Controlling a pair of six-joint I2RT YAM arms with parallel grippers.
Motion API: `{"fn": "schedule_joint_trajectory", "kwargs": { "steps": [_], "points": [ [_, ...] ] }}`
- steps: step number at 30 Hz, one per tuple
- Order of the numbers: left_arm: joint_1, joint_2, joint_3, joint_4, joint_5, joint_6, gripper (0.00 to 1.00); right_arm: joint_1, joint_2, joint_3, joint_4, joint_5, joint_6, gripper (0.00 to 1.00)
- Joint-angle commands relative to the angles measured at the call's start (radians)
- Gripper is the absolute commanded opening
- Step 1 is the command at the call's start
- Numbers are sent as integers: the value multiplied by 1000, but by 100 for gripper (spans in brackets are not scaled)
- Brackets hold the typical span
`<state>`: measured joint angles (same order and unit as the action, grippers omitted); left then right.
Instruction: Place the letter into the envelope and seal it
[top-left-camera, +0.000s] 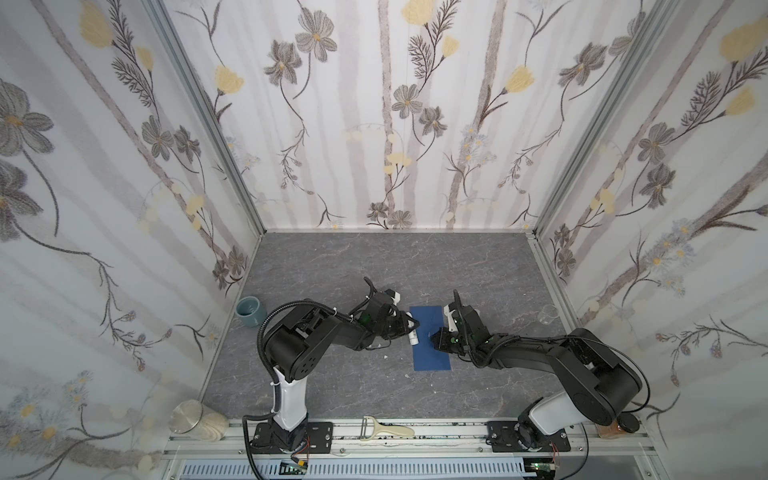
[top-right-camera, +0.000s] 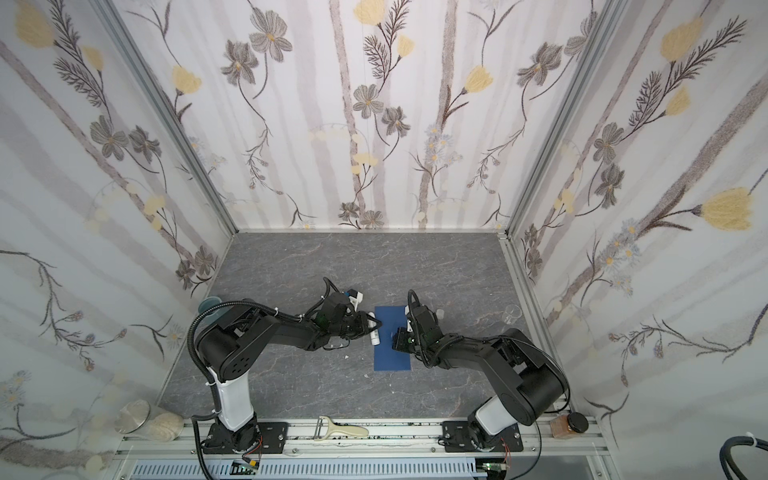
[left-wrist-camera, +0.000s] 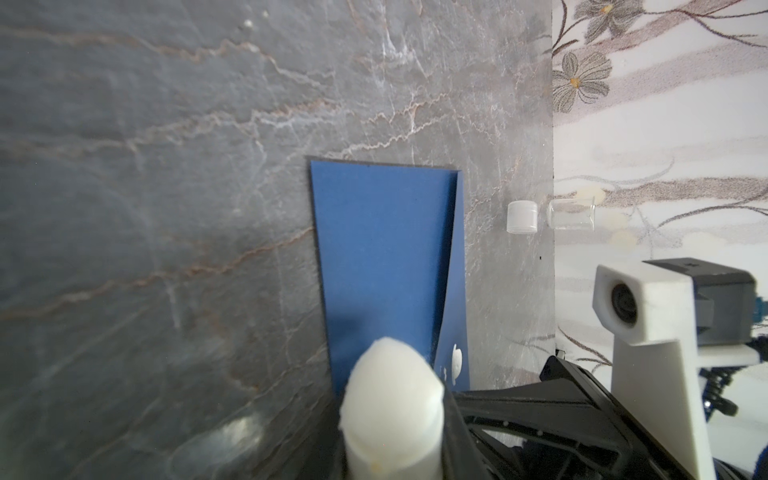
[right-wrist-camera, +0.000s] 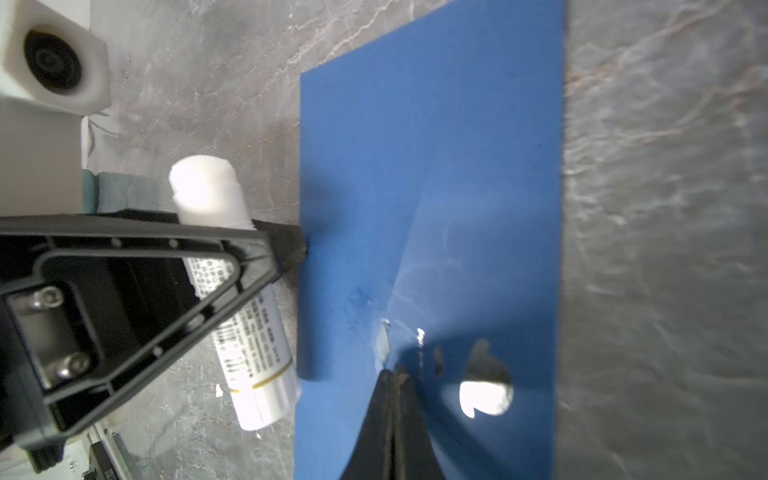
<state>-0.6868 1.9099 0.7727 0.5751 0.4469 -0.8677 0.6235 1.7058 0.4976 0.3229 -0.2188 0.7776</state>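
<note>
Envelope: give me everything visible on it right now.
The envelope is a dark blue paper rectangle lying on the grey marbled table between the arms. Its pointed flap looks slightly lifted off the body. The right gripper has its shut jaws at the flap tip, apparently pinching it. A small pale mark sits near that tip. The uncapped white glue stick, held by the left gripper, sits at the edge nearer the left arm; contact is unclear.

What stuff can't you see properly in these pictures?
- Letter: in no view; envelope paper would cover it if inside.
- Glue stick label: right wrist view, tiny blurred print, partly behind left end effector.
- Flap: right wrist view, shut right end effector tips hide whether it is pinched or pressed.
- Cup: a top view, left arm hides most.
</note>
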Motion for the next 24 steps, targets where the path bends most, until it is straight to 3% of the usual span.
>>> {"fn": "schedule_joint_trajectory", "kwargs": {
  "steps": [1, 10, 19, 24],
  "points": [
    [-2, 11, -4, -149, -40, -5, 0, 3, 26, 14, -4, 9, 14, 0],
    [-3, 1, -18, -149, -43, -5, 0, 4, -102, -40, -97, 18, 20, 0],
    [-3, 9, -9, -149, -43, -4, 0, 16, 7, -8, -26, 8, 37, 0],
    [-3, 6, -8, -149, -48, -1, 0, 13, -46, -23, -69, 31, 38, 0]
  ]
}}
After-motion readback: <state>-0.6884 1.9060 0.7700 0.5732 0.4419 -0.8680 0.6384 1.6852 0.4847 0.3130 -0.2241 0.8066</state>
